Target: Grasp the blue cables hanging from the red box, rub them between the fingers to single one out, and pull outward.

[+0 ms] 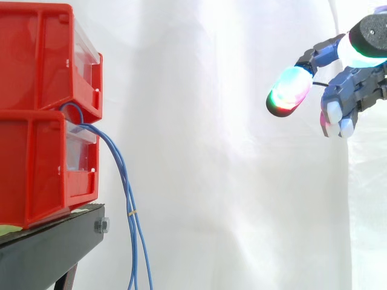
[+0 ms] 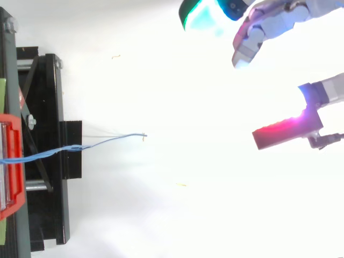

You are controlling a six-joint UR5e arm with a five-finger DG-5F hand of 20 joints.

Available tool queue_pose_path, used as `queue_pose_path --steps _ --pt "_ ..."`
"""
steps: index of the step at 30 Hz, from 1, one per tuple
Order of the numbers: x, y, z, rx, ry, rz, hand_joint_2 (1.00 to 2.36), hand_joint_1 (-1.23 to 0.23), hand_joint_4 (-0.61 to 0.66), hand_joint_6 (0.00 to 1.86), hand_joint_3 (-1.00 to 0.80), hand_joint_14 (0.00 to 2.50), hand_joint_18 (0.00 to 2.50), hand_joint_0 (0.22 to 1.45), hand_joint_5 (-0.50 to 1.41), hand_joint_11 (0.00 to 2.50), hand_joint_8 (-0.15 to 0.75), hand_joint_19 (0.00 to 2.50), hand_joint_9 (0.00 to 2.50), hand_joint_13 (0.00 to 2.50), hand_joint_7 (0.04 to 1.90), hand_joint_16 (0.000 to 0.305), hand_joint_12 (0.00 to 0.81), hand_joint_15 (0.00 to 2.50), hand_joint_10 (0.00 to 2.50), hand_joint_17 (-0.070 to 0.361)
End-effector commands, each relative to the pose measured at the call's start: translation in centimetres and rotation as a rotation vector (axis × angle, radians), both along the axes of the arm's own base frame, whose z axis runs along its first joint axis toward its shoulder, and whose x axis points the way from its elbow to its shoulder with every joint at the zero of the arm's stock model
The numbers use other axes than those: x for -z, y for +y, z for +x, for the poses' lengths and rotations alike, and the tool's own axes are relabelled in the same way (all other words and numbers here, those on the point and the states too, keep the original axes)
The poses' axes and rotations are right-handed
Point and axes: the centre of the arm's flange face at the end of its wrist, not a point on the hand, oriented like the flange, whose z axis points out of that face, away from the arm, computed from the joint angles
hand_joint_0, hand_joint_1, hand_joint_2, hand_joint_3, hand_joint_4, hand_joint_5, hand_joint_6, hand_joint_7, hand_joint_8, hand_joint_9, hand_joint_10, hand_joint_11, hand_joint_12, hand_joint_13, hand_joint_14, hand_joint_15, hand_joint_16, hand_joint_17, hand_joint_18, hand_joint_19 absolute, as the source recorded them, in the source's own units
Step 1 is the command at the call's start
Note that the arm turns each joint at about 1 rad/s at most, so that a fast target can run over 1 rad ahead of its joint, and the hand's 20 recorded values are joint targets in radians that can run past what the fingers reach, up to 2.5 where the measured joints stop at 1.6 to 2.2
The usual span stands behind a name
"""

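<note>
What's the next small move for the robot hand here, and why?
Probably move the robot hand toward the red bins and lower, to the blue cables: it is open, holds nothing, and hangs well apart from the cables, above their free-hanging stretch.

We see open air between the hand (image 1: 358, 84) and the blue cables (image 1: 132, 212), with nothing standing across it. Behind the cables, the stacked red bins (image 1: 36, 151) and the black stand (image 1: 48, 244) block the way. The cables hang just clear of the stand's front edge.
</note>
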Motion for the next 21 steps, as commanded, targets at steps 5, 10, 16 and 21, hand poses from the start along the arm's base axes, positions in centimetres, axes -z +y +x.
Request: queue_pose_path --steps 5,10,16,21 --pt "-0.1 0.6 0.3 0.078 0.042 -0.176 1.0 -0.72 0.28 0.5 -0.5 0.02 0.77 0.52 -0.14 0.64 0.315 0.73 0.97 0.95 0.83 0.047 0.337 0.7 0.01 0.106" --pt "6.0 1.2 2.2 0.058 0.111 -0.131 1.0 -0.71 0.28 0.5 -0.5 0.02 0.77 0.52 -0.14 0.64 0.317 0.74 0.97 0.95 0.83 0.047 0.337 0.69 0.01 0.106" --pt "9.4 1.6 4.1 0.052 0.038 -0.03 1.0 -0.71 0.28 0.5 -0.5 0.02 0.77 0.52 -0.14 0.64 0.314 0.74 0.97 0.95 0.83 0.047 0.341 0.69 0.01 0.106" --pt "10.5 2.0 4.9 0.053 0.017 -0.021 1.0 -0.7 0.28 0.5 -0.5 0.02 0.77 0.52 -0.14 0.64 0.316 0.73 0.97 0.95 0.83 0.047 0.339 0.69 0.02 0.106"
